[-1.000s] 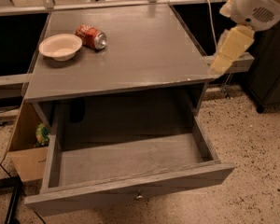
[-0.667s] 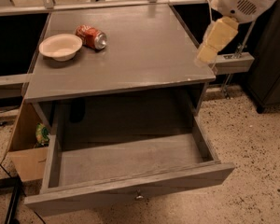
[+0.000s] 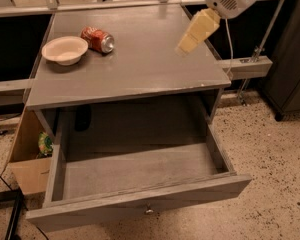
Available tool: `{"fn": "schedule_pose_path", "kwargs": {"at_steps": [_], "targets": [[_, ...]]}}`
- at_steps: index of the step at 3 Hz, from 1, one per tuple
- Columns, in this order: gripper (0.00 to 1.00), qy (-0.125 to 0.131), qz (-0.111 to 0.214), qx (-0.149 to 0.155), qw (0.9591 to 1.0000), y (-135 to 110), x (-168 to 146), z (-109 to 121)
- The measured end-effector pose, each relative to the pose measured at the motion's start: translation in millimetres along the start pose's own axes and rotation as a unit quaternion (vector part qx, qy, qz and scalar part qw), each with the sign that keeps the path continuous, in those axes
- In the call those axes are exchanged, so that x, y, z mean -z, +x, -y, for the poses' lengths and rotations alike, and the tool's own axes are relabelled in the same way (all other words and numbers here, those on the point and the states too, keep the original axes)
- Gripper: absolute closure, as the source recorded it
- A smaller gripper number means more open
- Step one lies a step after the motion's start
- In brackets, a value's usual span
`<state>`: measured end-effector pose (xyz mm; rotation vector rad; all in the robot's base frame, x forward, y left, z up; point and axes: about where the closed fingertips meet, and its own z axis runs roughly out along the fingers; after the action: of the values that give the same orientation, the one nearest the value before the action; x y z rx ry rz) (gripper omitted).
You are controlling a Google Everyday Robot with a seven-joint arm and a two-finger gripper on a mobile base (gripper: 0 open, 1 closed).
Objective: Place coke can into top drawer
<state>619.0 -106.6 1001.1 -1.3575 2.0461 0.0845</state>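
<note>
Arm cut off at frame top. My gripper (image 3: 184, 47) hangs above the cabinet top (image 3: 140, 66), right side; can't tell its grip. Coke can (image 3: 97, 39) lies just beside bowl (image 3: 65, 50). Top drawer (image 3: 140, 211) stands pulled out.

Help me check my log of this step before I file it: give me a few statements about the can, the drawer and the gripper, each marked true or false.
1. The coke can lies on its side on the cabinet top. True.
2. The top drawer is shut. False: it is pulled out, with its inside showing.
3. The gripper is holding the coke can. False: it hangs over the right part of the cabinet top, well apart from the can.
4. The bowl stands upright beside the coke can on the cabinet top. True.
</note>
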Motion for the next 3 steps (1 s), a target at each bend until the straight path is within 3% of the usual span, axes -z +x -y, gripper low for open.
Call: {"fn": "schedule_pose_path", "kwargs": {"at_steps": [1, 2, 3], "targets": [[0.0, 0.029, 0.013, -0.045, 0.9985, -20, -21, -2], [0.0, 0.035, 0.002, -0.08, 0.9962, -27, -50, -19], [0.0, 0.035, -0.001, -0.091, 0.9953, -26, -53, -21]]}}
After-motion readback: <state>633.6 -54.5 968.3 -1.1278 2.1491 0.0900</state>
